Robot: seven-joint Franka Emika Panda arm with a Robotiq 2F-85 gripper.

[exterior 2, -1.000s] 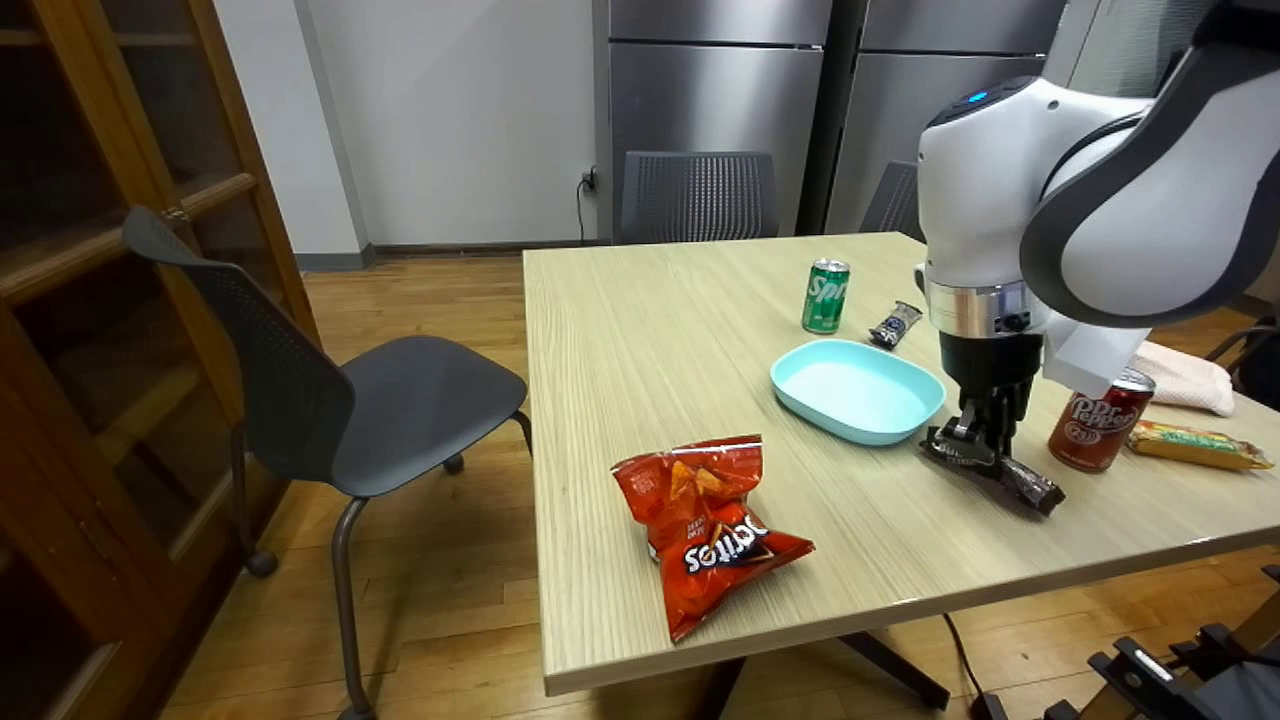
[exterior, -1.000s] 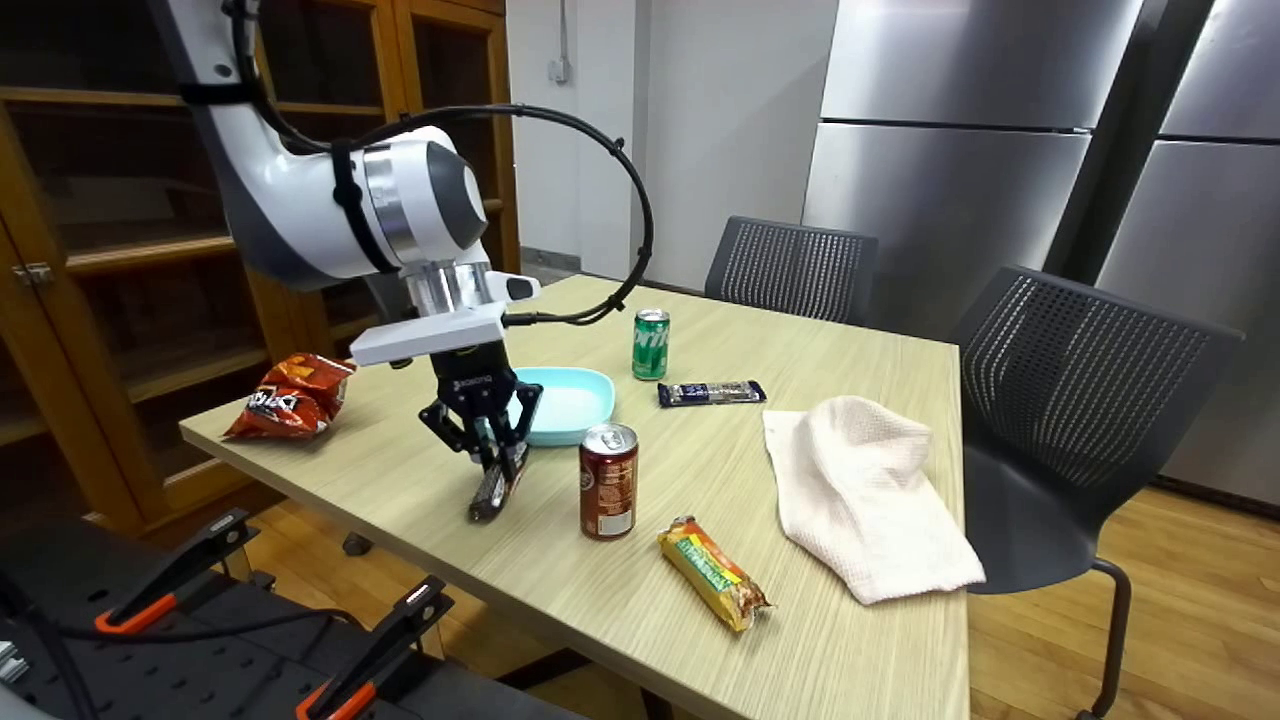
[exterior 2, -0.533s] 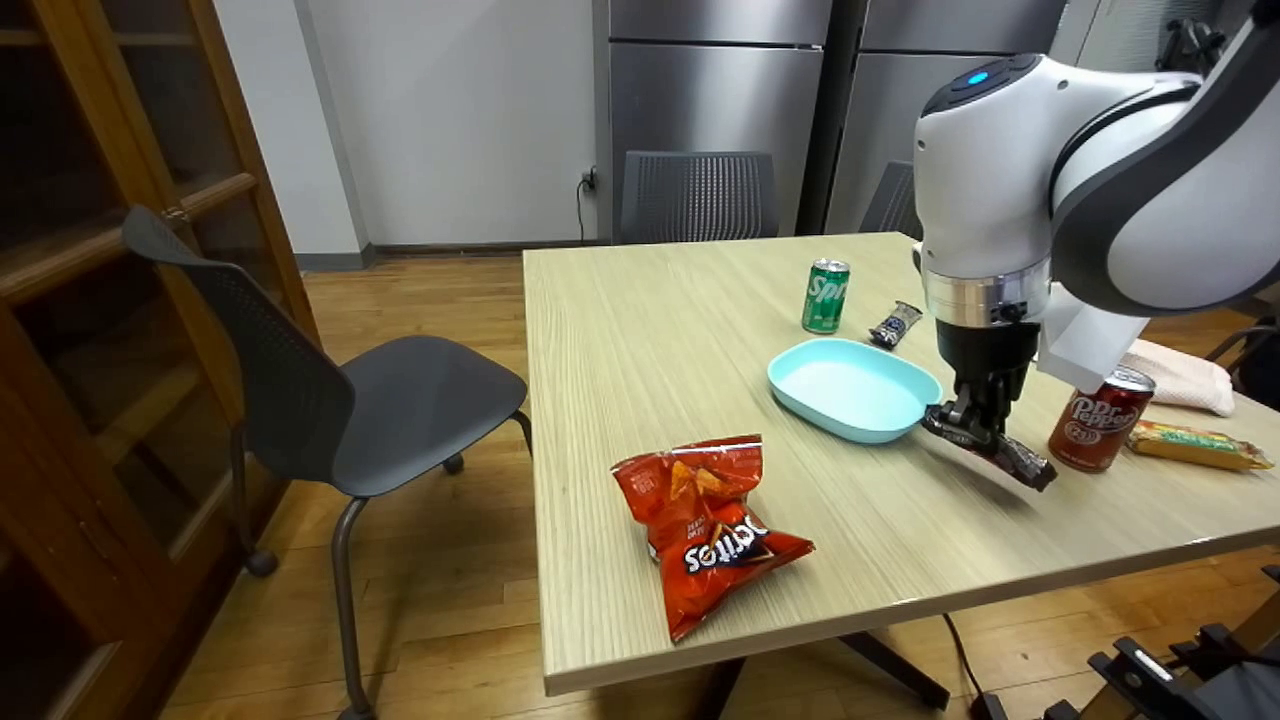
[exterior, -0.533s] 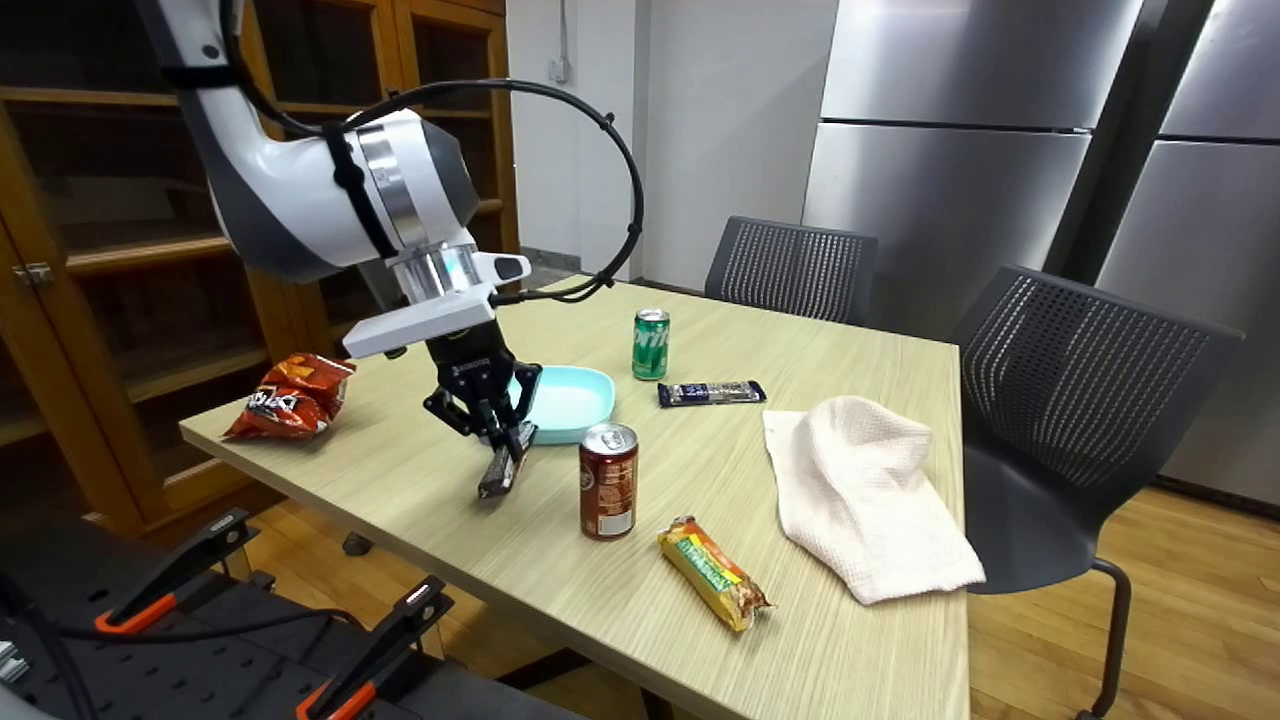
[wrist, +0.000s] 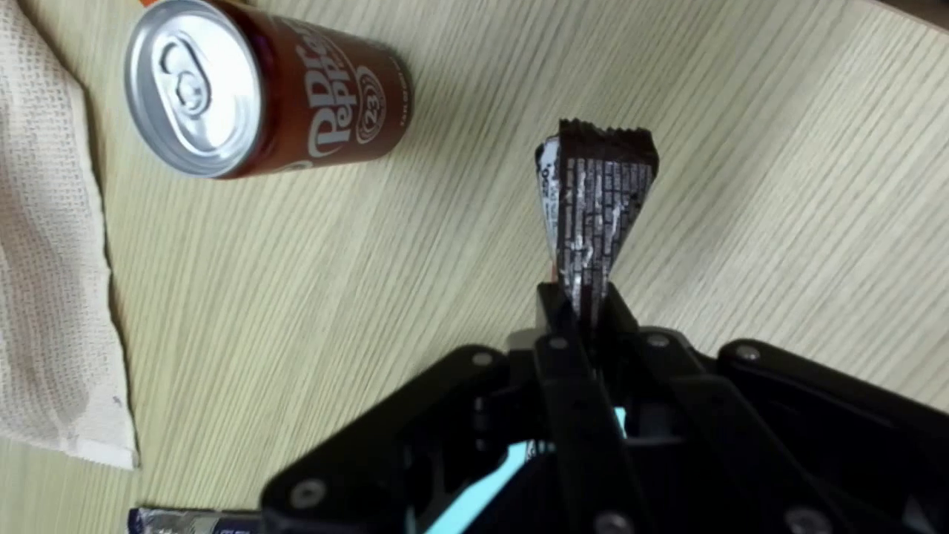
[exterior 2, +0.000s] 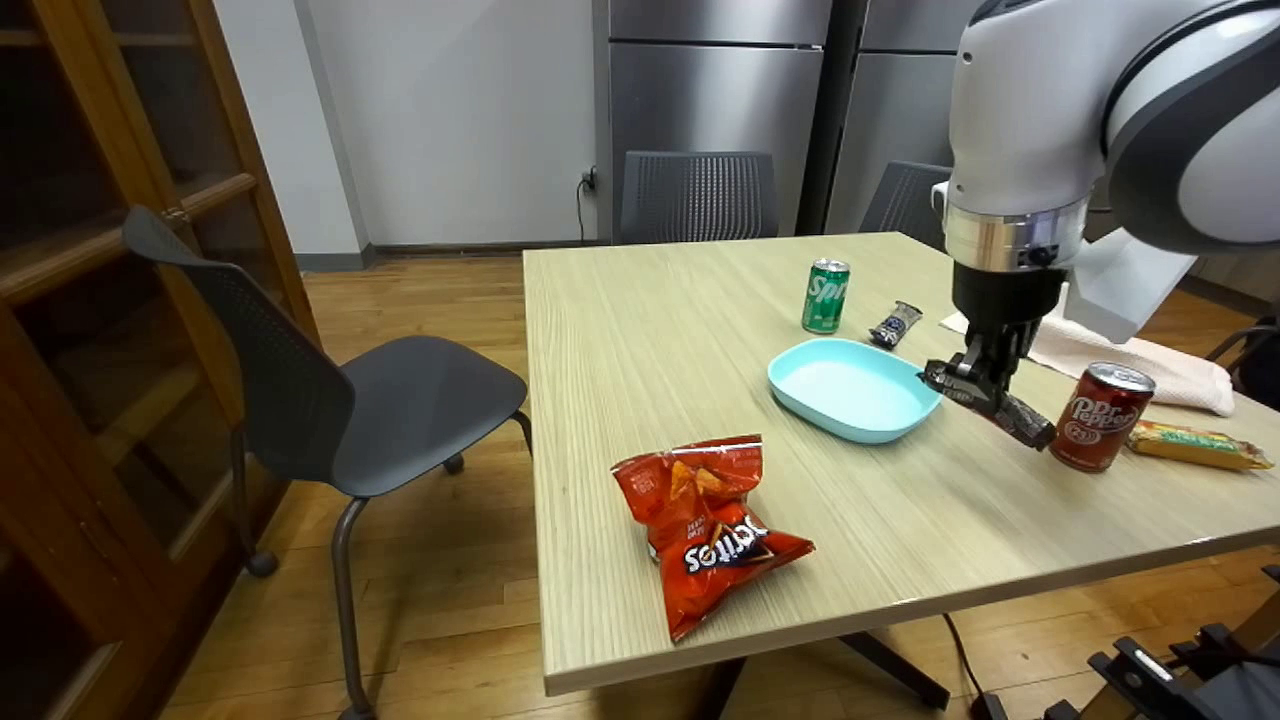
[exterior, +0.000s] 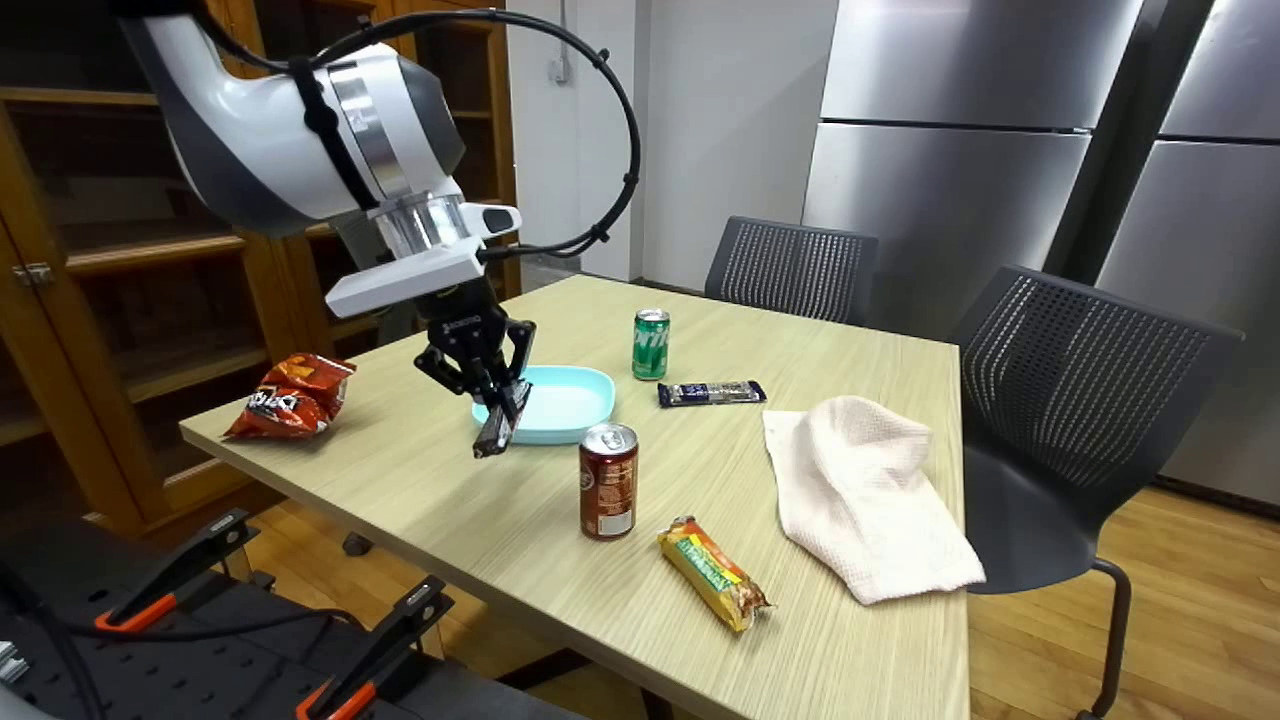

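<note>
A black two-fingered robot gripper [wrist: 584,308] pinched a slim, dark brown, foil-wrapped snack bar [wrist: 599,200], its jaws pressed in on the wrapper from both sides. The bar stood right of centre in the wrist view; at the right of an exterior view, it slanted, apparently in the air, above a pale wood-grain table [exterior 2: 650,350], near a shallow turquoise dish [exterior 2: 850,390]. It would probably handle as a light thing, fairly firm inside, with slippery film and soft crimped ends; a hard squeeze might dent or crack it. The surest hold seemed to be around its middle, across the narrow width, rather than by an end. Its fine pale print was too small to read. At the upper left of the wrist view, a dark red aluminium can [wrist: 282,89] read "Dr Pepper" and "23". In an exterior view, a green aluminium can [exterior 2: 826,297] right of centre showed "Spr", likely Sprite, and a crinkled, glossy red chip bag [exterior 2: 705,540] at lower centre showed "oritos", likely Doritos.
</note>
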